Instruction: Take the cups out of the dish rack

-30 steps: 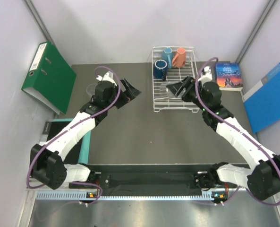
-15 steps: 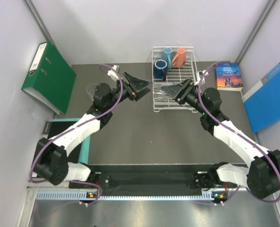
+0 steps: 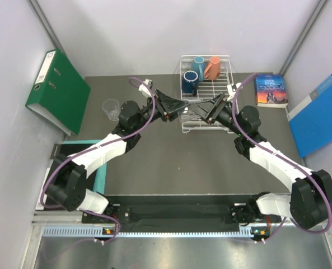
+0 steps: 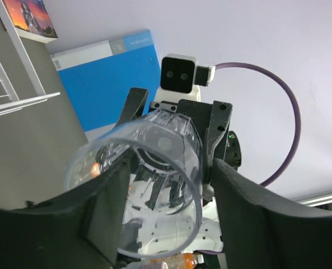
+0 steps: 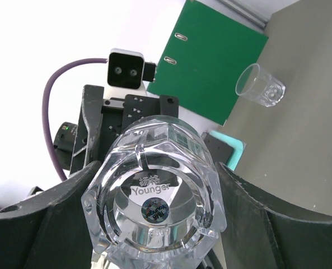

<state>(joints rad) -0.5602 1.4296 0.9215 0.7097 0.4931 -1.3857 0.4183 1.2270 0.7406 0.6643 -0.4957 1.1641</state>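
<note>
The left gripper (image 3: 181, 107) had just been brought across to the right gripper (image 3: 199, 107) over the near-left corner of the dish rack (image 3: 228, 128), where the clear glass (image 3: 190, 107), clamped at its base by the right, was flanked by the left's spread jaws, so a handover was judged imminent.

Table (image 3: 171, 159) with rack (image 3: 220, 93), glass (image 3: 111, 108), book (image 3: 270, 89)

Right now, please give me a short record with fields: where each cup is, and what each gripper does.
held cup: clear glass, sideways between both grippers
right gripper: shut on its base end
left gripper: fingers flank its mouth end; grip unclear
dish rack: holds dark-blue mug, light-blue mug, orange mug
table: second clear glass, far left, upright
</note>
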